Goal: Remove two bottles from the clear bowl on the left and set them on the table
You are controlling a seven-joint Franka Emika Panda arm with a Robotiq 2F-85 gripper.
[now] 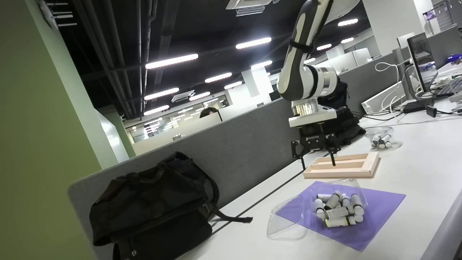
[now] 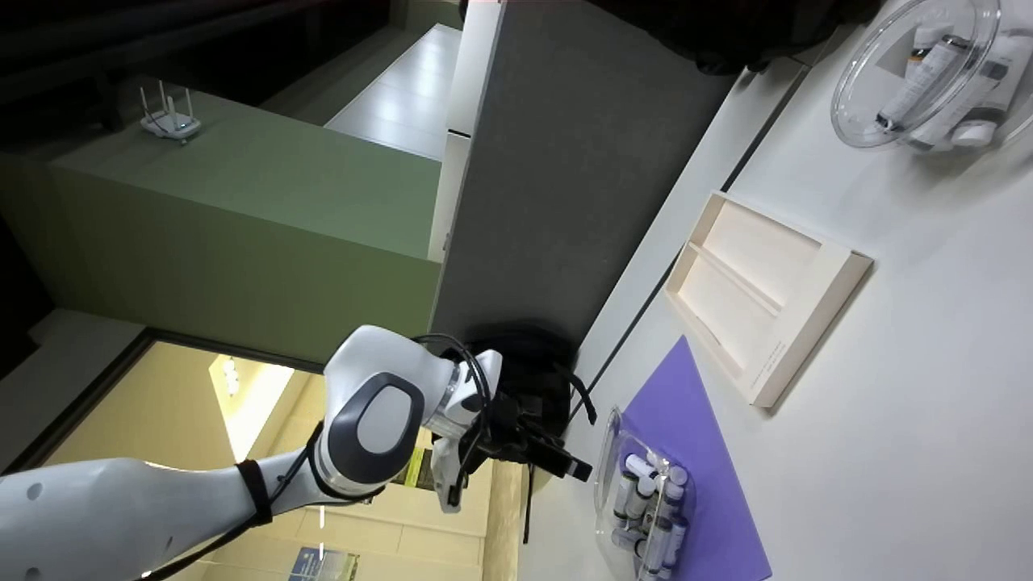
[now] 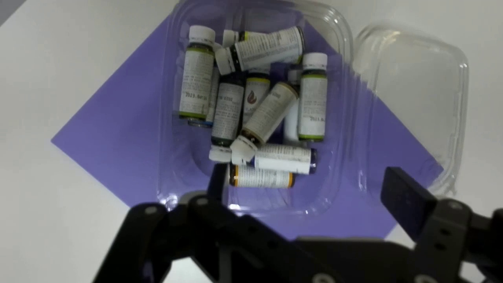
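Note:
A clear bowl (image 3: 346,47) lies on a purple sheet (image 3: 118,133) and holds several small white-capped bottles (image 3: 271,114), piled at different angles. The bottles show in both exterior views (image 1: 332,200) (image 2: 658,539). The bowl's clear lid (image 3: 420,98) lies open beside it. A further clear bowl (image 1: 387,130) with bottles stands at the table's far end in an exterior view; it also shows in an exterior view (image 2: 983,48). My gripper (image 1: 319,166) is open and empty, in the air above the table. In the wrist view its fingers (image 3: 308,177) stand wide apart over the bowl's lower edge.
A shallow wooden tray (image 1: 371,165) with compartments lies beyond the purple sheet, also in an exterior view (image 2: 795,343). A grey partition (image 1: 249,141) runs along the table. A black backpack (image 1: 151,206) leans on it. A monitor (image 1: 424,59) and cables are farther along.

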